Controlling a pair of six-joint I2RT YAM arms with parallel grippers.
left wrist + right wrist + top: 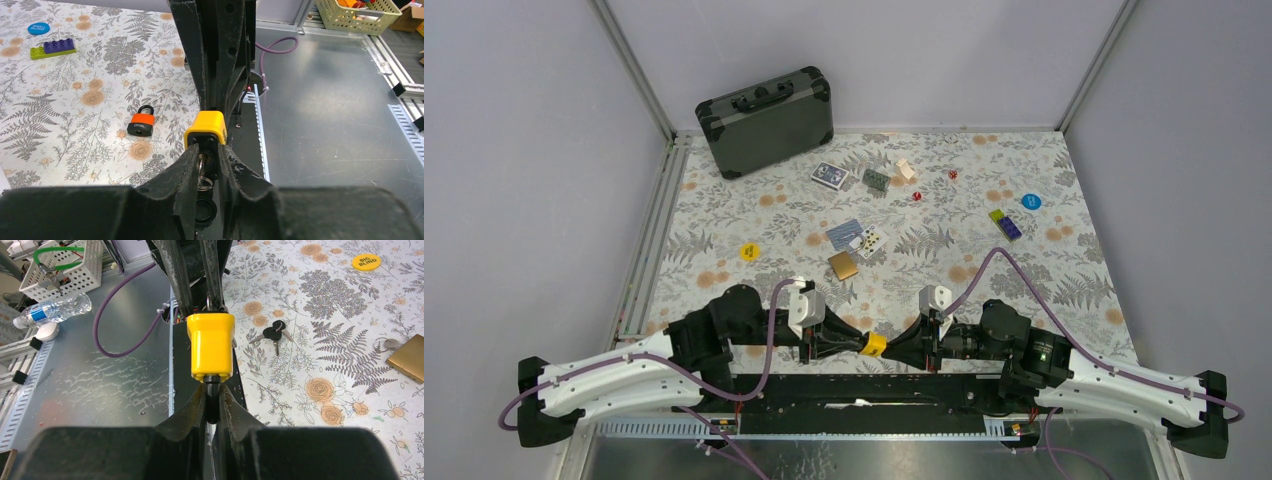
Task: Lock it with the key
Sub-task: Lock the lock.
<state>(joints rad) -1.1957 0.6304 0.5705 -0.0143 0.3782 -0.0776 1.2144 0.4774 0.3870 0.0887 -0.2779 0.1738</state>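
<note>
At centre front: right claw (213, 392) clamps the padlock (210, 342); left claw (209, 154) narrowly flanks its key (203, 166), grip uncertain; pinch squarely before turning.

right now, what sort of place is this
Probably a robot lab's test cell: two bolted-down robot arms, plain grey panel walls, and a floral cloth strewn with practice props like a yellow padlock, keys and toy bricks.

White-shelled arms (624, 375), black joints, purple cables (770, 335), black jaws
</note>
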